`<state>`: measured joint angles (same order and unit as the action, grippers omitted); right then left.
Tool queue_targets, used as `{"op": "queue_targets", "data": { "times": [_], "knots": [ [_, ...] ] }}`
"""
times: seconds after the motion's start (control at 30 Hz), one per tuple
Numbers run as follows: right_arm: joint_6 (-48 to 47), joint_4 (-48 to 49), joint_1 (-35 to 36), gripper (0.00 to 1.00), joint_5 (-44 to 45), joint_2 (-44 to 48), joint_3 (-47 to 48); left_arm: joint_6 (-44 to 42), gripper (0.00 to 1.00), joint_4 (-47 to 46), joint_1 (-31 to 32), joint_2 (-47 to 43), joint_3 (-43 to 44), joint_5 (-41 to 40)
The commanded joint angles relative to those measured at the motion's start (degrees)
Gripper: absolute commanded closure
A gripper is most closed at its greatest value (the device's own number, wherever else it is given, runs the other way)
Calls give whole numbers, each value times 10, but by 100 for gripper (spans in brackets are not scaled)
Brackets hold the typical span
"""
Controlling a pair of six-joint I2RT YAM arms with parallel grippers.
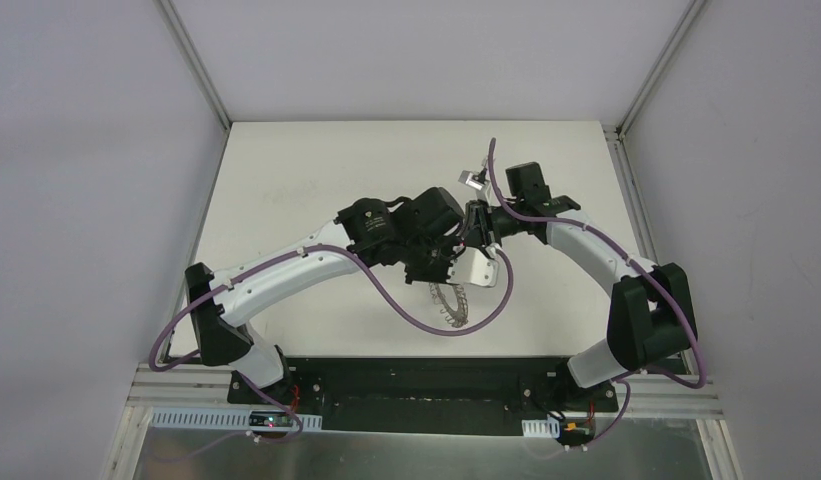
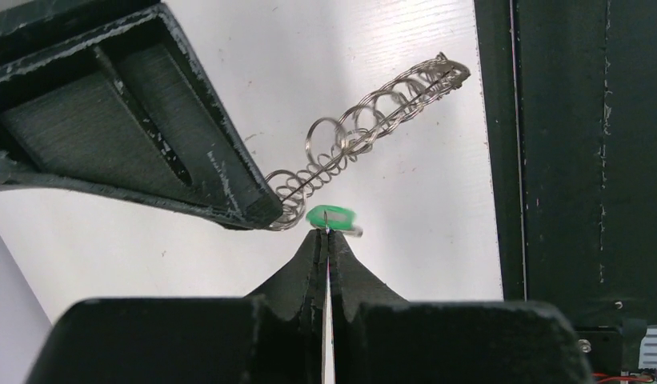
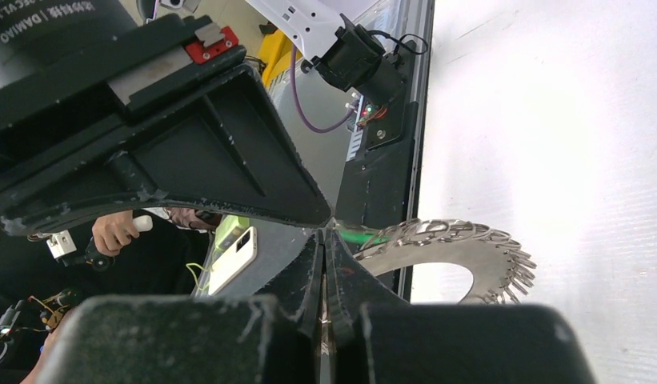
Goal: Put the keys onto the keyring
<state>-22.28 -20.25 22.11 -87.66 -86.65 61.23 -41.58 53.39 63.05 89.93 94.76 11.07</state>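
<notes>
closely paired: green-headed key (image 2: 338, 218) just beside the keyring (image 2: 365, 132)
left gripper (image 2: 326, 238) pinches the key, jaws pressed together; right gripper (image 3: 325, 240) pinches the keyring's looped edge.

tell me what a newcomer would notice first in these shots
Above the middle of the white table, the left gripper pinches a tiny key with a bright green head. Close beside it, the right gripper holds a grey keyring fringed with wire loops by its edge.
</notes>
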Motion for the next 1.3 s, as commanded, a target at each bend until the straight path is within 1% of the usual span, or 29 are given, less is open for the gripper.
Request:
{"op": "queue_targets", "data": {
  "times": [0.0, 0.07, 0.1, 0.4, 0.73, 0.83, 0.93, 1.13, 1.27],
  "knots": [
    [96, 120, -4, 100, -8, 25, -12, -4, 100, 9, 11, 8, 6, 3],
    [147, 180, -5, 100, -1, 33, -31, -4, 100, 9, 12, 9, 7, 2],
    [155, 192, -5, 100, 1, 37, -36, -4, 100, 10, 12, 9, 7, 2],
    [159, 193, -8, 100, -13, 40, -37, -8, 100, 9, 10, -1, -2, -17],
    [157, 192, -9, 100, -28, 45, -37, 13, 100, 2, -30, -17, -10, 25],
    [117, 160, -9, 100, -42, 47, -35, 32, 100, -4, -46, -20, -10, 44],
    [81, 133, -10, 100, -45, 52, -36, 64, 100, -11, -71, -23, -10, 82],
    [59, 129, -18, 100, -30, 72, -47, 139, 100, -40, -116, -34, -30, 160],
    [57, 129, -20, 100, -23, 78, -49, 193, 100, -77, -131, -39, -52, 220]
  ]
}}
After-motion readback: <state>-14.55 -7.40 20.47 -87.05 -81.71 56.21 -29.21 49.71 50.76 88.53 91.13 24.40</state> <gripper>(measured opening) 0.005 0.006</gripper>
